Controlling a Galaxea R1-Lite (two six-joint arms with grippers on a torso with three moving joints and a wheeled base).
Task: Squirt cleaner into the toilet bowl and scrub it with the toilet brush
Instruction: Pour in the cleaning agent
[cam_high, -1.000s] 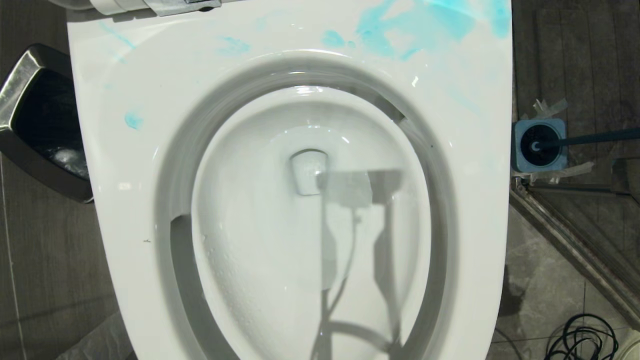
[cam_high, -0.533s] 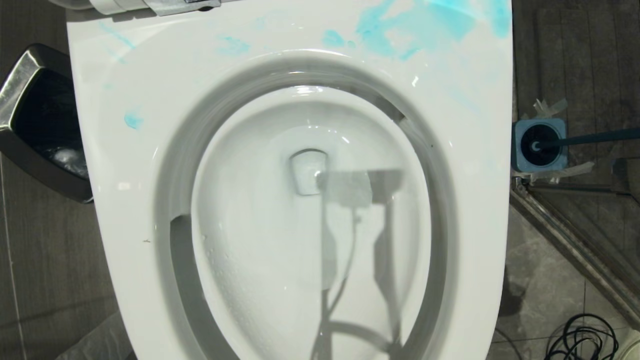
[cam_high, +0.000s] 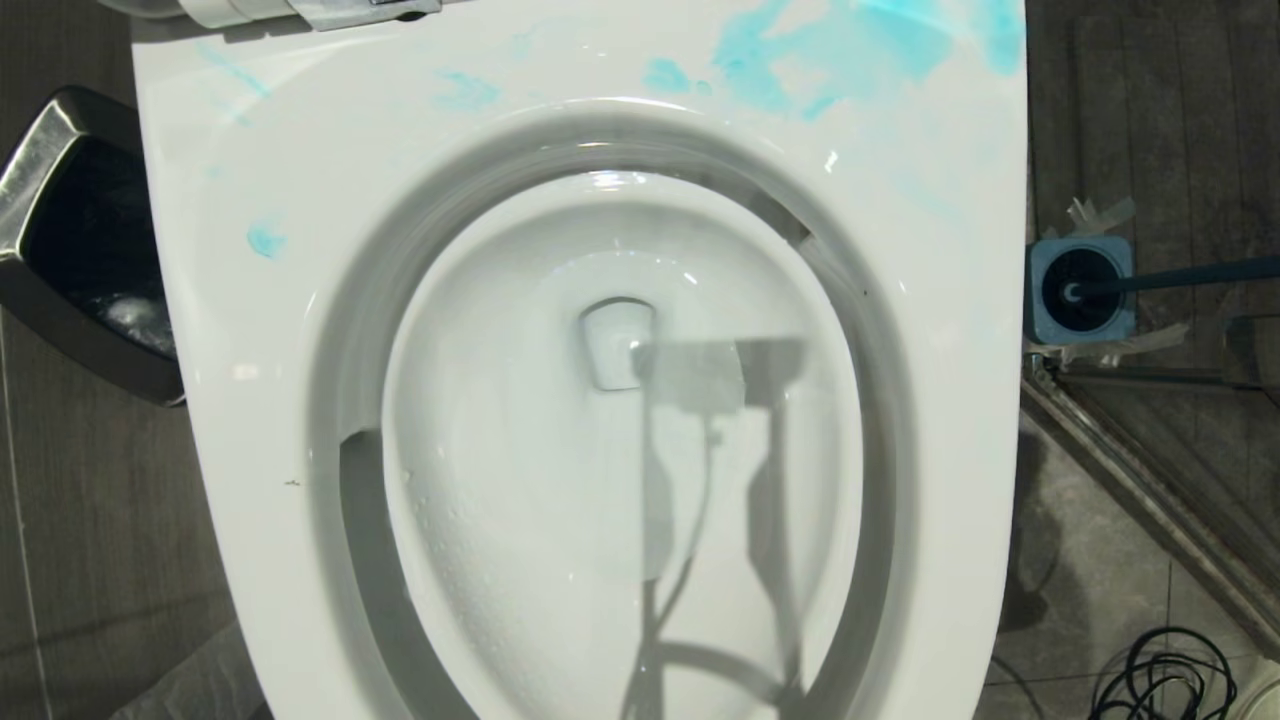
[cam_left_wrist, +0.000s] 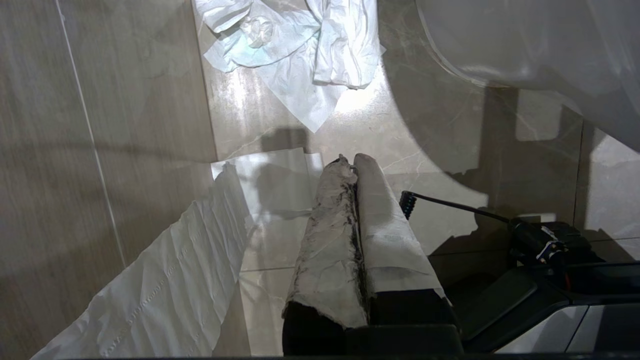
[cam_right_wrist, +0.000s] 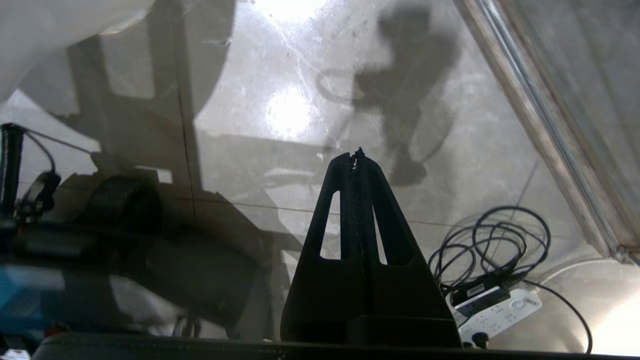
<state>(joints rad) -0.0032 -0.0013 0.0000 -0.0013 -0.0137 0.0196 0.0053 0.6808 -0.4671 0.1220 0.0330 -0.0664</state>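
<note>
Nearest the robot, both arms hang low beside the toilet, outside the head view. The left gripper (cam_left_wrist: 354, 160), its fingers wrapped in white tissue, is clenched on nothing and points down at the tiled floor, where loose sheets of tissue paper (cam_left_wrist: 300, 55) lie spread and crumpled, probably put there to catch drips. The right gripper (cam_right_wrist: 356, 155) is likewise pressed closed and empty, aimed at the bare floor with a power strip (cam_right_wrist: 500, 310) and its coiled cable just beside it.

Above them, the toilet bowl (cam_high: 250, 420) fills the head view, its oval running lengthwise away from the robot, with the narrow end near and the broad end far. The inside looks clean and wet, with no blue in it.

Farther on, the cleaner (cam_high: 830, 50) shows as turquoise smears on the far right of the rim, with smaller dabs on the far and left rim; it sits on the rim, not in the bowl, so the squirting step looks badly aimed or unfinished.

To the right of the bowl, well apart from both grippers, the toilet brush (cam_high: 1160, 278) stands head-down in its square stand (cam_high: 1045, 320), which is taped to the floor, likely to keep it from tipping. Its handle leans off to the right, lying almost crosswise in the head view, which suits a reach by the right arm.

To the far left sits a chrome-rimmed waste bin (cam_high: 40, 160).
</note>
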